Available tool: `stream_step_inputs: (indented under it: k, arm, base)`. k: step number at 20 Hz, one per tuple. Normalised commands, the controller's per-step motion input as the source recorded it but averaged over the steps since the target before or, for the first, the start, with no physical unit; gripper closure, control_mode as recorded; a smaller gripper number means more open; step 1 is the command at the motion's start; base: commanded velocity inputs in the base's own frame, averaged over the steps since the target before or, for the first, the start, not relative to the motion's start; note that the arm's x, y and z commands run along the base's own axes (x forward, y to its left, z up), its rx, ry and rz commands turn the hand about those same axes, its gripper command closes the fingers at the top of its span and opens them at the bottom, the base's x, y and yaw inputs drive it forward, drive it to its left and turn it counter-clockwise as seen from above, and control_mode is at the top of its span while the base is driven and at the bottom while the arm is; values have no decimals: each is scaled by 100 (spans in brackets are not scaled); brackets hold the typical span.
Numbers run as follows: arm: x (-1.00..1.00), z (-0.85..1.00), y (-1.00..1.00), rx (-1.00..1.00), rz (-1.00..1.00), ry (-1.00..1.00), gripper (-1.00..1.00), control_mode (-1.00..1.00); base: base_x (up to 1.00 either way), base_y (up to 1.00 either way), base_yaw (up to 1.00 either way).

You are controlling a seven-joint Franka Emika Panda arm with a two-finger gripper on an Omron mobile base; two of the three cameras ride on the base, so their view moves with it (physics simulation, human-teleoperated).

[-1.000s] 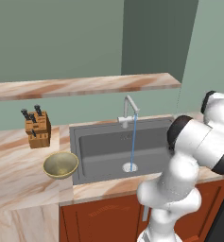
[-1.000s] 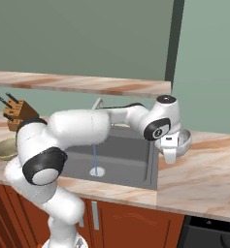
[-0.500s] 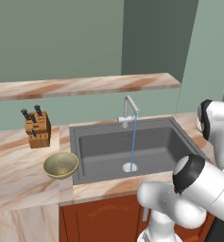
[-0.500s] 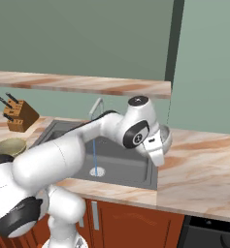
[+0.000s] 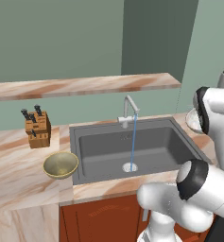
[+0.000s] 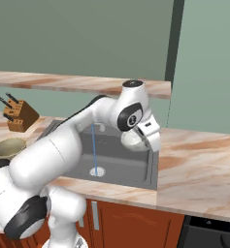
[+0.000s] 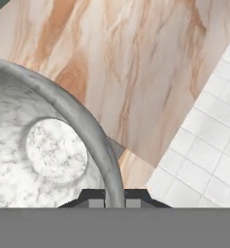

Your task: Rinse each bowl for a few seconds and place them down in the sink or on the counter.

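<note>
Knife block stands at the back left of the counter, under the marbled shelf. Olive-gold bowl sits upright on the counter just beside the left rim of the sink, toward the front edge. Gooseneck faucet at the sink's back rim runs a thin stream down to the drain. Gripper hangs over the sink's right rim, fingers pinching the rim of the grey marbled bowl. In the hand view the bowl wall passes between the fingertips, with counter and white floor tile behind it; the bowl is clear of the counter.
</note>
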Motion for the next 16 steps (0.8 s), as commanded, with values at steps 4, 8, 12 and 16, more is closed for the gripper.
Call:
stream_step_inputs:
  k: [4,8,12,16]
  arm:
    - [14,20,26,13,27,17,100,-100]
    - [14,0,18,17,25,10,100,-100]
    - [10,-6,11,16,19,0,100,-100]
    - [0,-2,11,5,9,-5,100,-100]
  base:
    - [0,0,0]
    - [0,0,0]
    - [0,0,0]
    - [0,0,0]
